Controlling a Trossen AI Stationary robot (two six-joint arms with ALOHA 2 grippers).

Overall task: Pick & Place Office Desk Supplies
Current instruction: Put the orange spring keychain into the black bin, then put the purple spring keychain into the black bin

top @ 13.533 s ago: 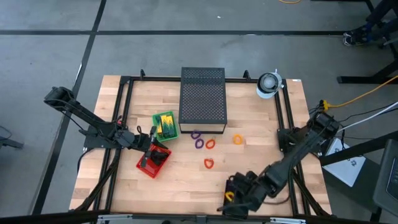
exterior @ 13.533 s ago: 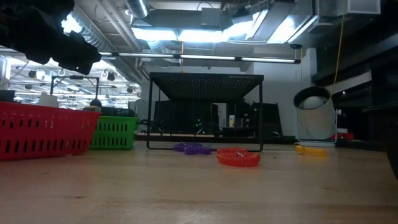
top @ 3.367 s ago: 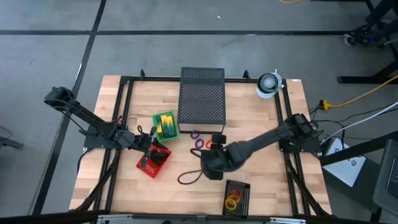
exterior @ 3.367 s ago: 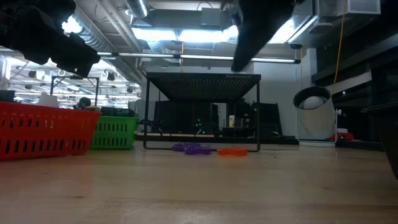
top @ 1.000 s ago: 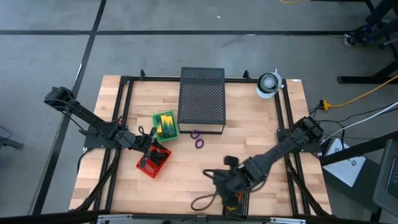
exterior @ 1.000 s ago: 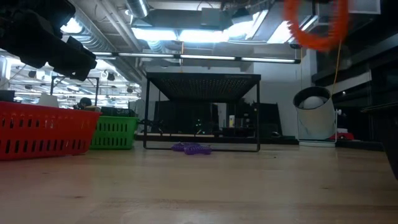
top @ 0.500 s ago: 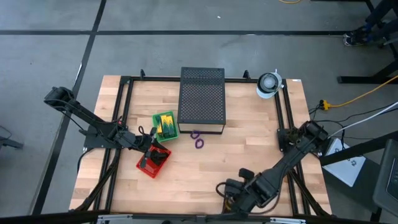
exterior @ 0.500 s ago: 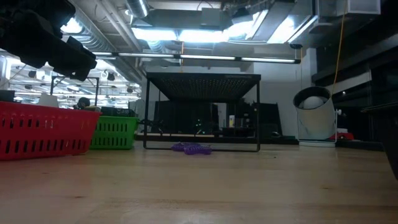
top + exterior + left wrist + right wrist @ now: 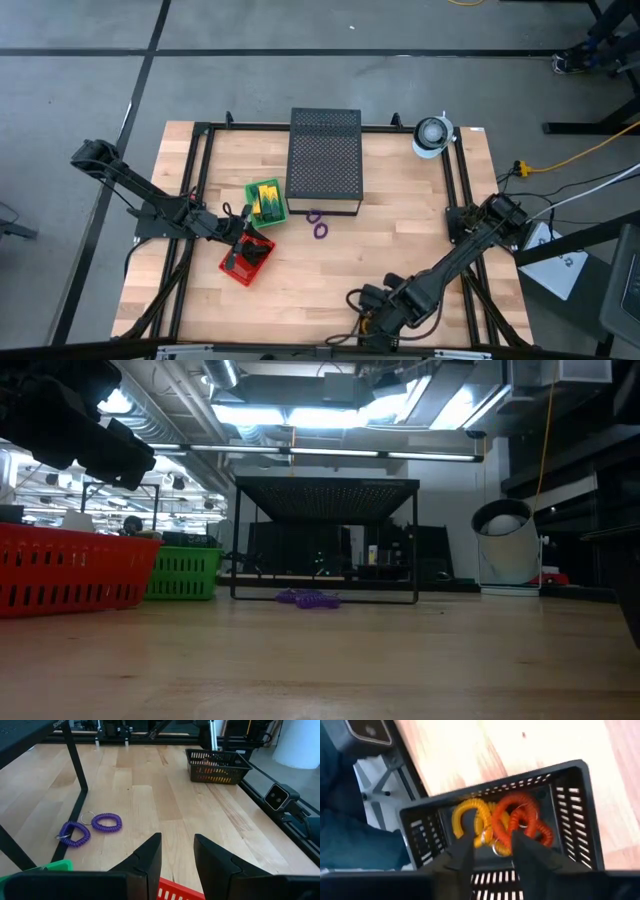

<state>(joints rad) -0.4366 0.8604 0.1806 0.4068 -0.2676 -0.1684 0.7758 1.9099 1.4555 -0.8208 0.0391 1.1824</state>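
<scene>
My right gripper (image 9: 491, 851) hangs open, pointing down, at the table's near edge (image 9: 372, 322). It is just above a small black basket (image 9: 572, 820) that holds two yellow coil rings (image 9: 470, 820) and orange-red coil rings (image 9: 522, 817). Its fingers stand above the rings and touch none of them. Two purple coil rings (image 9: 318, 223) lie flat on the wood near the front of the black perforated box (image 9: 325, 158). My left gripper (image 9: 177, 856) waits open over the red basket (image 9: 247, 260), next to a green basket (image 9: 266, 200) with yellow boxes.
A white roll (image 9: 432, 135) stands at the far right corner. Black frame rails (image 9: 200, 180) run along the table's edges. The perforated box stands on thin legs (image 9: 416, 545). Bare wood lies between the purple rings and the black basket (image 9: 217, 766).
My right gripper has gone toward the table's near edge and down over the black basket, rolling as it went. The orange ring that hung high in the low view a second ago has left that view.
</scene>
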